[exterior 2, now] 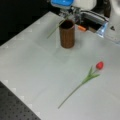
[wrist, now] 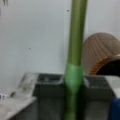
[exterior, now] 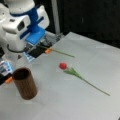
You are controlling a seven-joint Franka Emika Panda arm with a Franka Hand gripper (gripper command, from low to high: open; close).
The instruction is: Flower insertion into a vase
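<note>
**Claw grips a stem near the vase**

Your claw (exterior: 41,46) is closed on a green stem (exterior: 61,53), which juts out over the surface (exterior: 75,100) toward a front view's right. From the wrist, that stem (wrist: 75,50) runs straight up between the fingers (wrist: 47,86). The brown vase (exterior: 25,83) stands upright on the surface, below the claw in a front view, and is empty. A red tulip (exterior 2: 99,65) with a long stem lies flat, well apart from the vase (exterior 2: 67,35).
</note>
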